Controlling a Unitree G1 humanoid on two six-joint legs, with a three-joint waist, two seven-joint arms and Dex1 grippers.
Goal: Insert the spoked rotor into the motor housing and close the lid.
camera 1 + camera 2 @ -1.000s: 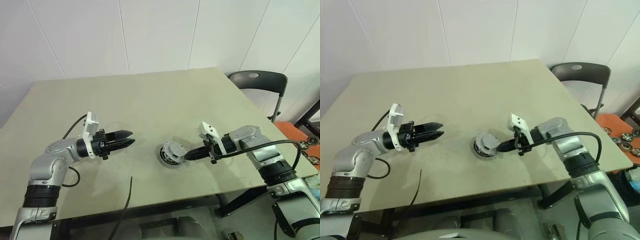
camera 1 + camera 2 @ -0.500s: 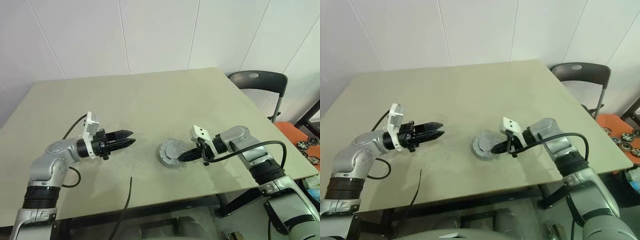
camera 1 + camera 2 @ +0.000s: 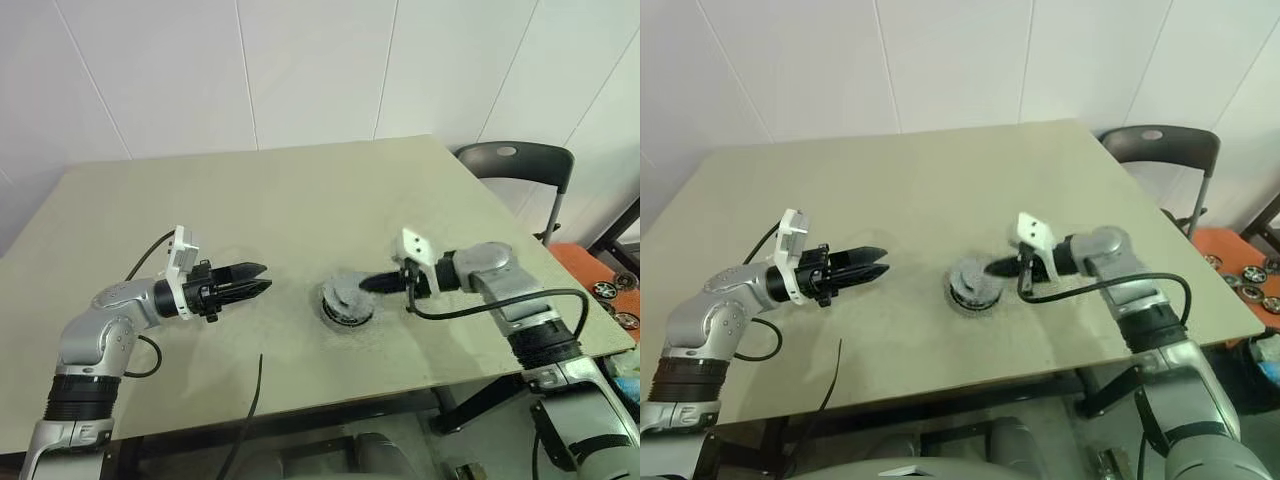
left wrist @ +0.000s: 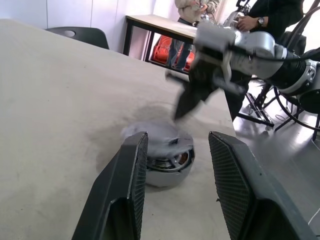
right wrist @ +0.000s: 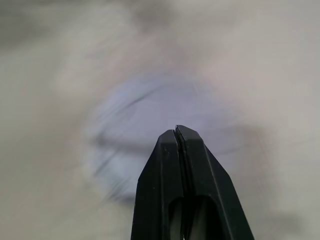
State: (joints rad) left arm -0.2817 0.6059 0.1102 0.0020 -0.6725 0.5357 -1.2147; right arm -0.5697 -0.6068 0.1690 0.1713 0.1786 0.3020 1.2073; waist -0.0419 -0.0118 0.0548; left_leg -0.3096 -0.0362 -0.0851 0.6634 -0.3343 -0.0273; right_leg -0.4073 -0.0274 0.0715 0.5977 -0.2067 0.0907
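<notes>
The short round motor housing with copper-brown windings [image 3: 345, 305] stands on the flat beige table [image 3: 300, 200], in its front half. The flat round grey-blue lid [image 3: 341, 291] lies tilted on top of the housing. Left of the housing, well apart, is the left gripper [image 3: 262, 283]. Just right of the housing is the right gripper [image 3: 363, 285], above the table. Right of the housing, beyond the table's edge, stands a dark folding chair [image 3: 520, 165].

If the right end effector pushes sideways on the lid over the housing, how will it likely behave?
The lid looks like a thin, rigid disc, so it should slide or tilt rather than bend. It sits askew on the motor housing, apparently unseated, so it may skid off. Nothing grips it: the right end effector is shut beside it.
</notes>
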